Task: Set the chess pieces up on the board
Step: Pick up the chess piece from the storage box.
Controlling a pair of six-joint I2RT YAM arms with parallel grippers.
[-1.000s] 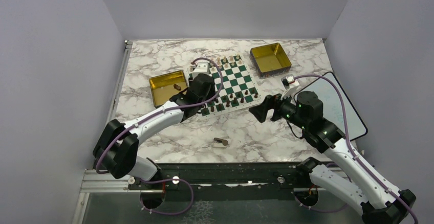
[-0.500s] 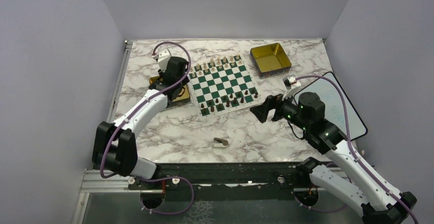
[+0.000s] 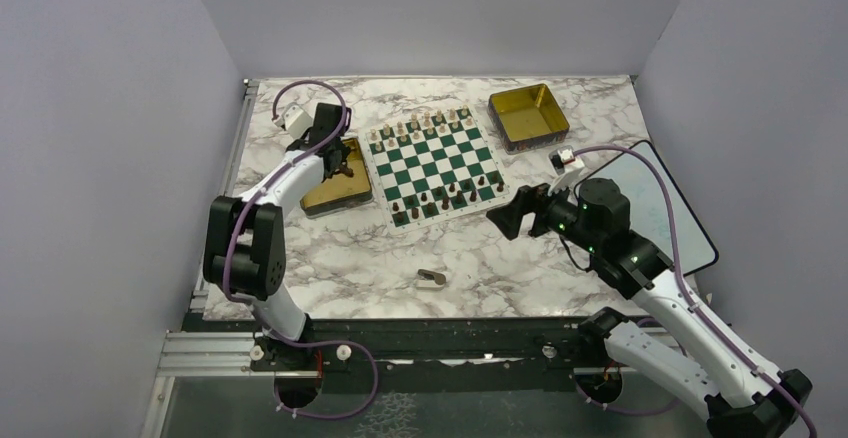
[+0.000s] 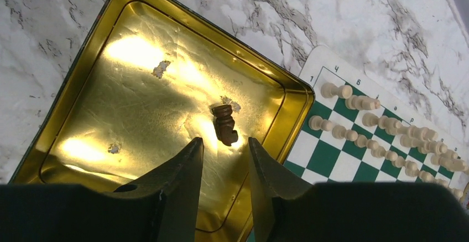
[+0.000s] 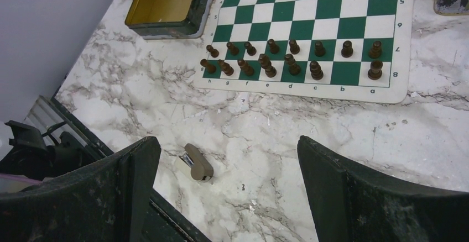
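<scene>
Flanking the board (image 3: 433,166), gold tins (image 3: 528,114), tan object (image 3: 432,278)

The green-and-white board (image 3: 432,163) lies on the marble counter (image 3: 330,258). Dark chess pieces (image 3: 447,196) stand in its two near rows, pale pieces (image 3: 425,123) in the two far rows. The left tool (image 3: 343,163) hangs over a gold tin (image 3: 325,198) just left of the board. A second gold tin (image 3: 528,113) sits beyond the far right corner. The right tool (image 3: 512,220) hovers off the near right corner. A small tan object (image 3: 432,278) lies alone nearer the arms.
</scene>
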